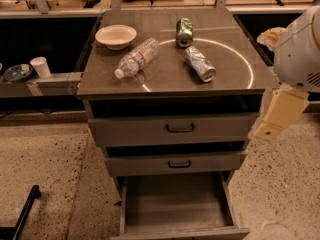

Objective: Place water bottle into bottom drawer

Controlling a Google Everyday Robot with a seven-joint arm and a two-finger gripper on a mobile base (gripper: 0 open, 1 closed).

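At the frame's right edge the gripper points left, fingers spread and empty, its arm cut off. The water bottle lies on the desk, upper centre-left; the open bottom drawer is partly cropped.

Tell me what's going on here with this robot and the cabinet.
The robot's gripper hangs at the right, beside the cabinet's front corner, touching nothing on top. The water bottle lies on its side on the cabinet top, near a bowl, a green can and a crushed silver can. The bottom drawer is pulled open, with the bottle not yet in it.
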